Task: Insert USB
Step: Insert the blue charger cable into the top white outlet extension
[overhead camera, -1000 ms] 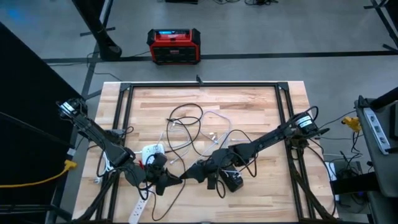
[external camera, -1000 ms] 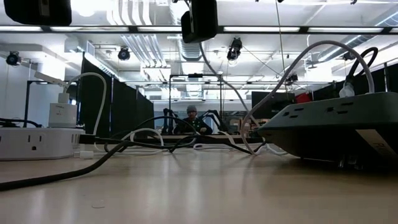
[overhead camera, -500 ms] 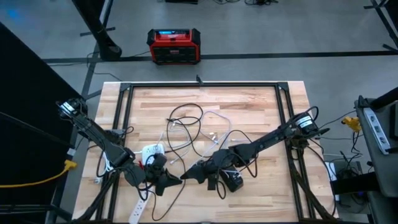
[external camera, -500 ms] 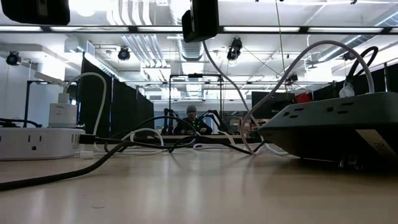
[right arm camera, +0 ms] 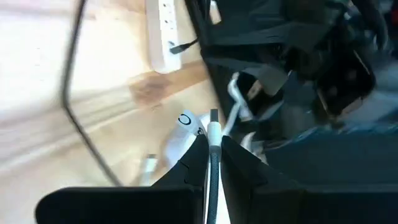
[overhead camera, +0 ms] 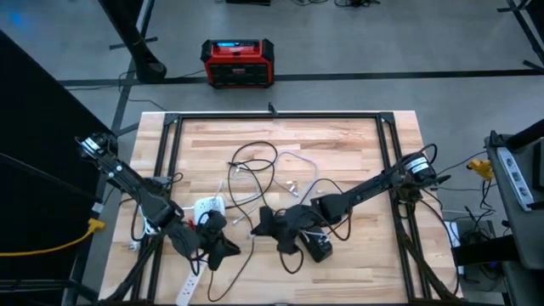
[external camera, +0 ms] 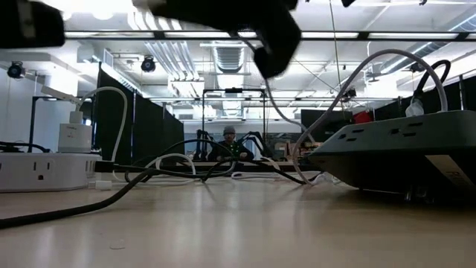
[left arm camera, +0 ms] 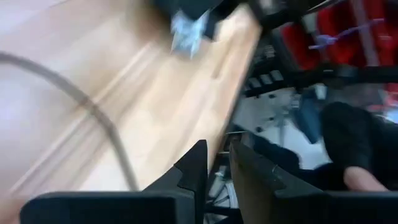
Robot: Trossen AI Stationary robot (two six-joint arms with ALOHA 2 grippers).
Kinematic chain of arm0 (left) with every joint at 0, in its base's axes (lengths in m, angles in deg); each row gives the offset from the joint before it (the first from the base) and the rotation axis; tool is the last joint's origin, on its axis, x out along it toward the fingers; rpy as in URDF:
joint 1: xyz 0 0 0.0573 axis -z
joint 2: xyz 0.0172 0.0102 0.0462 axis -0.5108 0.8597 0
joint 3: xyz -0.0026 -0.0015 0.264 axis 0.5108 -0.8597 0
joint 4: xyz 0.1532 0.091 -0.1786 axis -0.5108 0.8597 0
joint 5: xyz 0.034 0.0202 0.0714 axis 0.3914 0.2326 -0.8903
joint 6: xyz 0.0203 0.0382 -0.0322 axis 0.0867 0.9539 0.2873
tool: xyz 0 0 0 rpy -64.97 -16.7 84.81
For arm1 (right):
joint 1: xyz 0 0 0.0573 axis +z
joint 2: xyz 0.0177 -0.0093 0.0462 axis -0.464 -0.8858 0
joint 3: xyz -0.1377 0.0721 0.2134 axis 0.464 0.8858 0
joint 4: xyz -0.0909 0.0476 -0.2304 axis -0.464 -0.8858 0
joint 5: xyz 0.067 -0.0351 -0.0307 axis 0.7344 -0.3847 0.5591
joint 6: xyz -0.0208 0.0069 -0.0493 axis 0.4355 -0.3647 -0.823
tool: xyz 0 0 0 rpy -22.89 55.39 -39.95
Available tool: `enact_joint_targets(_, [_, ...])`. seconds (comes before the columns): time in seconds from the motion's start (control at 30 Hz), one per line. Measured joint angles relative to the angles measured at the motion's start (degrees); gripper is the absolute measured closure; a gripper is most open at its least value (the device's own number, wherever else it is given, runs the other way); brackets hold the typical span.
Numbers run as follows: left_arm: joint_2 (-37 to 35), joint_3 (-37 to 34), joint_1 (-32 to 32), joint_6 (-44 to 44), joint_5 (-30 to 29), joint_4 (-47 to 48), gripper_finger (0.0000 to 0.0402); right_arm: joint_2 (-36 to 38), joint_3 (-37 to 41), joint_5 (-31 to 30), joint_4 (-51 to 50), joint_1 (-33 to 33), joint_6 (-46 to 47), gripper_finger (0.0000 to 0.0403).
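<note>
My right gripper hovers above the table's middle near its front edge, shut on a dark USB cable. The cable's white plug with a metal tip sticks out past the fingertips. My left gripper hangs just to its left and nearer the front. Its fingers stand a little apart with nothing between them. A white power strip lies at the front left. A white adapter is plugged in beside it. A black power strip lies under my right arm. My right gripper pinches the cable just behind its white plug between its two fingers. The fingers lie along the cable, slanting slightly down toward the table's left. The plug is clear of the table, and the cable trails down from the gripper.
Loose black and white cables loop over the middle of the wooden table. In the low view the black strip fills the right and the white strip the left. A person sits far behind the table.
The two grippers, tip to tip a second ago, have drawn apart. My right gripper has gone toward the far edge and rolled about its own line, taking the cable with it. My left gripper has stayed near the front edge.
</note>
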Motion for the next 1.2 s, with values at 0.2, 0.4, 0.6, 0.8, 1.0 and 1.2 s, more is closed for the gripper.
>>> enact_joint_targets(0.2, [-0.62,0.00,0.38,-8.05,0.36,10.55,0.0357,0.47,-0.01,8.93,-4.56,-4.28,20.45,0.0388])
enact_joint_targets(0.4, [-0.72,0.00,0.98,-13.54,2.02,20.88,0.0363,-2.54,-2.20,20.34,-1.94,-9.02,43.85,0.0388])
enact_joint_targets(0.6, [-0.59,0.00,1.53,-18.02,7.81,30.41,0.0363,-12.02,-9.93,25.26,-1.99,-10.32,55.14,0.0388])
enact_joint_targets(0.8, [0.12,0.00,2.37,-20.85,8.86,40.21,0.0363,-21.47,-17.69,25.04,-3.69,-11.74,61.37,0.0388])
enact_joint_targets(1.0, [0.95,-1.38,2.38,-21.52,6.29,43.76,0.0363,-24.07,-18.84,23.36,-3.60,-15.04,64.24,0.0388])
enact_joint_targets(1.2, [0.92,-3.66,2.38,-18.12,3.64,43.67,0.0363,-25.13,-18.86,23.23,-2.21,-17.43,65.73,0.0388])
